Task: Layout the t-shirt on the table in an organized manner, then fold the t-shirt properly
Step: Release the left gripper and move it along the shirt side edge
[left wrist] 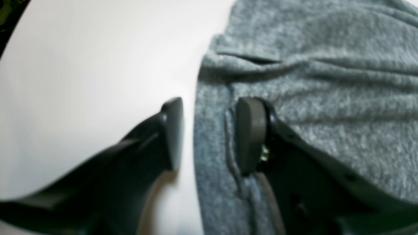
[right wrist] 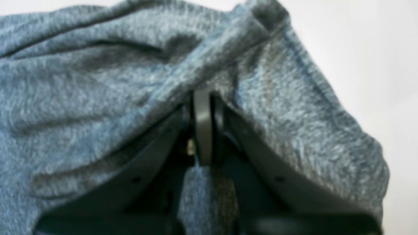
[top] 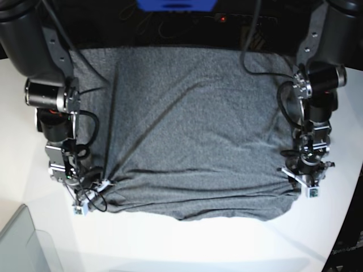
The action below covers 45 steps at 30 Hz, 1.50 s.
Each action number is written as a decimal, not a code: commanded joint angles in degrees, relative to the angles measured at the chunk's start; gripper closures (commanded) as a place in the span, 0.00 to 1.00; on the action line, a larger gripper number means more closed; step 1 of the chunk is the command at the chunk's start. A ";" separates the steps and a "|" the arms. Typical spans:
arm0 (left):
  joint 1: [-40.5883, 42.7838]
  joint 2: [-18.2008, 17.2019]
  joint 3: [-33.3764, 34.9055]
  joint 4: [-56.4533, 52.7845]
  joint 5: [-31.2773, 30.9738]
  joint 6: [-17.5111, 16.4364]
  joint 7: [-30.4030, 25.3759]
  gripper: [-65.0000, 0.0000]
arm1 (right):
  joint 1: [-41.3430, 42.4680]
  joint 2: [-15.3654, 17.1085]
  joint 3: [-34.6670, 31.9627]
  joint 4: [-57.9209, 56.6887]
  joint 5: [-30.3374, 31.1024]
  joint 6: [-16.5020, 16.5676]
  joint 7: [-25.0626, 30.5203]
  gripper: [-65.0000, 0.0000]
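The dark heather-grey t-shirt (top: 193, 130) lies spread across the white table (top: 227, 243), with creases running toward its lower left corner. My right gripper (top: 93, 190) is shut on that corner. In the right wrist view the cloth (right wrist: 81, 98) bunches over the closed tips of the right gripper (right wrist: 203, 96). My left gripper (top: 306, 184) sits at the shirt's lower right edge. In the left wrist view the left gripper (left wrist: 210, 133) is open and straddles the hem. One finger (left wrist: 173, 133) is over bare table (left wrist: 81, 81) and the other finger (left wrist: 249, 133) rests on the fabric (left wrist: 326, 98).
A blue object (top: 176, 4) and dark cables sit beyond the table's far edge. A pale grey panel (top: 22, 243) shows at the bottom left corner. The table's curved edge (top: 343, 238) runs down the right, with dark floor beyond it.
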State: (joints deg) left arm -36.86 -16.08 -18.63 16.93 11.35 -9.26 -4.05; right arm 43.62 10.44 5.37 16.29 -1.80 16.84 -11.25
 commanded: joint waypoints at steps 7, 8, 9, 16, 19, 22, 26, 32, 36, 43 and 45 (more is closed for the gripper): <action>-6.00 -3.40 -0.05 0.79 -0.41 0.25 -1.26 0.59 | 1.09 -0.19 -0.14 0.01 -0.61 -3.52 0.04 1.00; -6.26 -3.84 -0.05 0.79 -0.41 0.25 -0.91 0.59 | 1.09 -0.19 -0.14 0.01 -0.61 -3.52 0.04 1.00; -6.52 -3.92 -0.05 0.79 -0.41 -0.02 -0.82 0.59 | 1.09 -0.28 -0.14 0.01 -0.61 -3.52 0.04 1.00; 1.13 -2.61 -0.14 18.28 -1.73 -0.37 11.48 0.59 | 0.82 -0.11 -0.14 0.01 -0.61 -3.52 -0.32 1.00; 8.60 -1.90 -0.14 32.17 -7.88 -0.46 16.58 0.59 | 0.82 -0.11 -0.14 0.01 -0.61 -3.52 -0.49 1.00; 16.33 -1.64 -0.14 45.88 -15.53 -0.46 24.93 0.59 | 0.82 -0.19 -0.14 0.01 -0.61 -3.52 -0.49 1.00; 27.41 -1.46 -0.14 64.61 -23.18 0.16 36.63 0.60 | 0.74 -0.37 -0.05 0.01 -0.61 -3.52 -0.58 1.00; 40.95 2.23 -8.40 78.24 -26.26 0.25 39.53 0.60 | 0.74 -0.37 -0.05 0.01 -0.61 -3.52 -0.58 1.00; 45.78 5.75 -15.96 79.47 -25.73 -0.37 39.53 0.60 | 0.74 -0.37 -0.05 0.01 -0.61 -3.52 -0.58 1.00; 48.16 7.24 -12.36 77.01 -25.46 -0.46 39.53 0.60 | 0.82 -1.43 -0.05 0.01 -0.61 -3.52 -0.58 1.00; 48.16 7.24 -10.77 75.60 -25.46 -0.46 39.53 0.60 | 0.82 -1.51 -0.05 0.01 -0.61 -3.52 -0.58 1.00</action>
State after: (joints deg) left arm 11.55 -7.92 -28.91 91.61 -14.22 -9.96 36.62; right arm 43.48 9.13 5.34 16.23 -1.74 13.23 -9.58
